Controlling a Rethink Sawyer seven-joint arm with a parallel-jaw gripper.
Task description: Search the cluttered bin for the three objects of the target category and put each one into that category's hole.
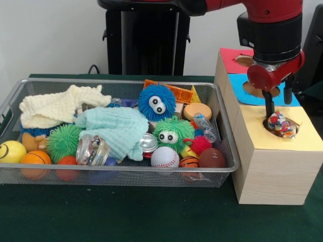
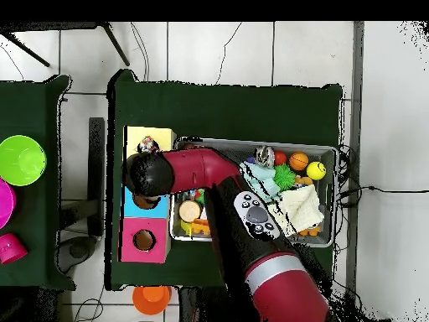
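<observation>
Table: we see dark green cloth (image 1: 126, 212) under everything; the bin sits on it beside the box.
Arm: red and black arm (image 2: 251, 243) reaches across the bin in our overhead view, wrist over the box's yellow end.
Bin: wire mesh bin (image 1: 116, 175), packed full, just beside the wooden box.
Box: wooden box (image 1: 272, 171) with three coloured tops in a row, red (image 1: 229, 58), blue (image 1: 237, 83), yellow (image 1: 303, 136), one hole in each.
Cloths: cream knit cloth (image 1: 55, 106) at the bin's left in the front view; pale mint cloth (image 1: 118, 128) in the middle, draped over other items.
Fuzzy toys: blue one with eyes (image 1: 157, 102) toward the back, green one with eyes (image 1: 173, 134) in front of it, plain green spiky ball (image 1: 63, 141) at left.
Balls: along the front wall we count a yellow ball (image 1: 11, 151), orange basketball (image 1: 35, 159), baseball (image 1: 164, 157), small basketball (image 1: 189, 162), brown football (image 1: 212, 158).
Gripper: gripper (image 1: 270, 108) hangs slightly tilted above the yellow hole; only one dark finger is clear to us, so we cannot tell how wide it stands.
Target item: multicoloured speckled object (image 1: 281, 124) sits in the yellow hole (image 1: 267, 128), partly above the rim, just below the fingertip. We cannot tell if they touch.
</observation>
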